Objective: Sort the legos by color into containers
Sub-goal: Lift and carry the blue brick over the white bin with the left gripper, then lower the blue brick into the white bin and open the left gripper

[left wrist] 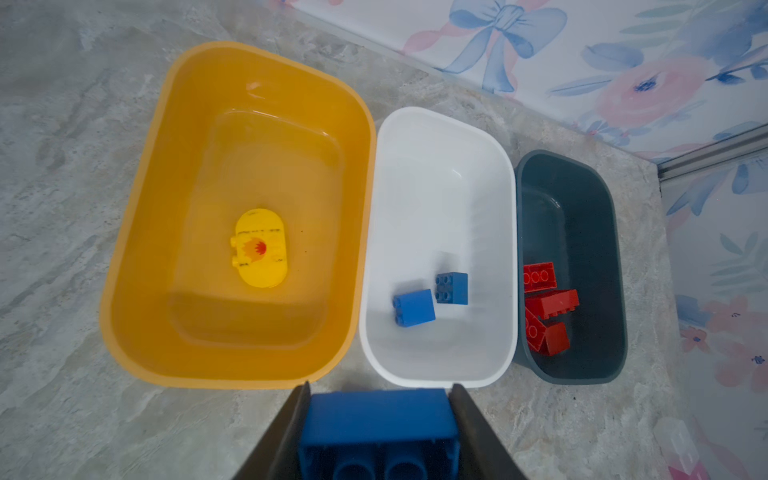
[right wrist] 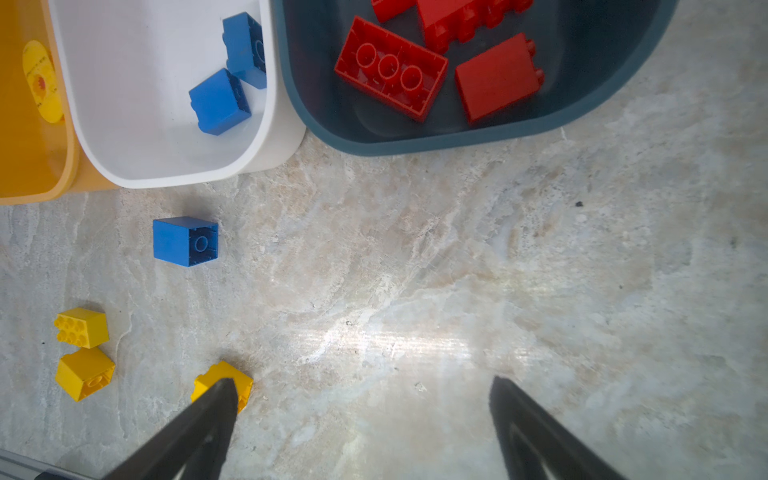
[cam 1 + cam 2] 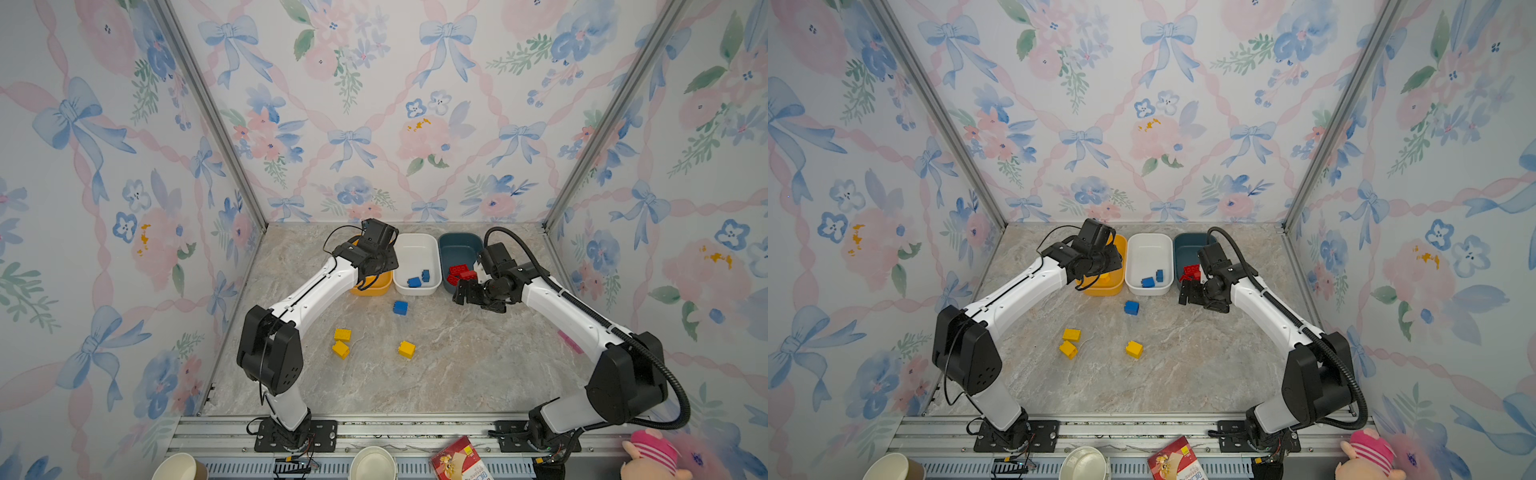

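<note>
Left claw (image 1: 380, 388) is clamped on an oblong blue brick (image 1: 378, 424). Its fingers press the two short ends, so the brick's long axis runs straight from one finger to the other, and the hollow underside with its round tubes faces the wrist camera. The brick is held in the air close to the yellow-orange tub (image 1: 137, 232) and the white tub (image 1: 440, 120), which stand in a row with the dark teal tub (image 1: 615, 249).

A yellow oval piece (image 1: 259, 248) with a flame print lies flat in the yellow-orange tub. Two square blue bricks (image 1: 413, 306) lie tipped on their sides in the white tub. The red bricks (image 2: 390, 68) sit in the teal tub, one oblong one upside down with three tubes showing.

Right claw (image 2: 361, 381) is spread wide and holds nothing, over bare counter (image 3: 457, 365) just in front of the teal tub. On the counter a loose blue brick (image 3: 400, 308) lies on its side near the white tub, and three yellow bricks (image 3: 342, 334) lie further forward
</note>
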Tool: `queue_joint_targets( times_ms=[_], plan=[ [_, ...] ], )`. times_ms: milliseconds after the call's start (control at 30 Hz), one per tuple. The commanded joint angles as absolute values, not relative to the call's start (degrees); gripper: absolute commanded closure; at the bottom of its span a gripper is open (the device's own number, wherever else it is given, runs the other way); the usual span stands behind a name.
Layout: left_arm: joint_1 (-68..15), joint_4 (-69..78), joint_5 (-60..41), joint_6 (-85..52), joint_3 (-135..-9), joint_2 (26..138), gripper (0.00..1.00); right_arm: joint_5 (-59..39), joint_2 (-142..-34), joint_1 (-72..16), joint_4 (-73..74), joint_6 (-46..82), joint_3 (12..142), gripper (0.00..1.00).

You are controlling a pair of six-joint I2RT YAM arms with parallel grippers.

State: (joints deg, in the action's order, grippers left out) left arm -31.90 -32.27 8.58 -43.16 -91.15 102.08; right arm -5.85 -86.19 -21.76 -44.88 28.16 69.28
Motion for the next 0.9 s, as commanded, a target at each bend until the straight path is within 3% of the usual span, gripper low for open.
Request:
queue_joint_targets(
  times_ms=[0,467,867],
  plan=[
    [-33.6,-31.7,9.1,-40.6,-97.3,107.7,0.63,-6.0,-84.2,-21.6,-45.1,29.0,68.6,0.03],
    [-35.9,-31.7,6.9,-38.1,-108.6,124.3,0.63,-5.5,-83.1,-21.5,-46.0,29.4,68.6,0.03],
    [-36.1,-31.7,6.7,-37.5,-108.8,125.4,0.41,-5.8,-83.8,-21.6,-45.9,29.5,69.3,0.03]
  ],
)
